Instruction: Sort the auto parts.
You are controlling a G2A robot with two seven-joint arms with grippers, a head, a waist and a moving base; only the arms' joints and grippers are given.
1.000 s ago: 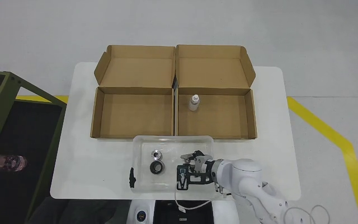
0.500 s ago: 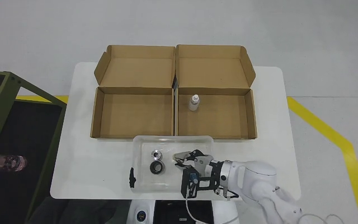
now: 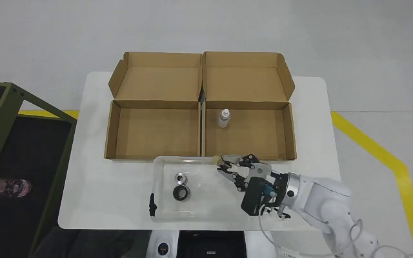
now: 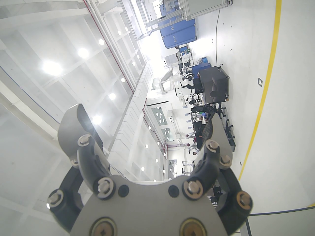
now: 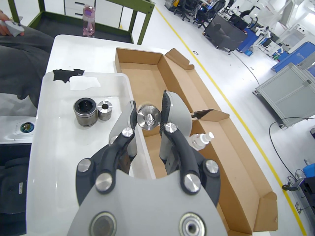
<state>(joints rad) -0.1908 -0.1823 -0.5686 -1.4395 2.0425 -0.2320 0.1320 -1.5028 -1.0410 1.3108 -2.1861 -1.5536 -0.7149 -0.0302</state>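
Right end effector (image 5: 149, 114) grips shiny round steel disc (image 5: 145, 121) over rim of plastic tray (image 5: 61, 148), cardboard box (image 5: 147, 74) side. Ribbed bearing (image 5: 85, 112), smooth bushing (image 5: 104, 110) inside tray. Left end effector (image 4: 145, 119) spread open. Glossy white worktop (image 5: 81, 50).

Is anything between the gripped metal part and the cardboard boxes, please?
Nothing visible: the right hand holds the round silver metal part at the far rim of the clear plastic tray, beside the brown cardboard boxes.
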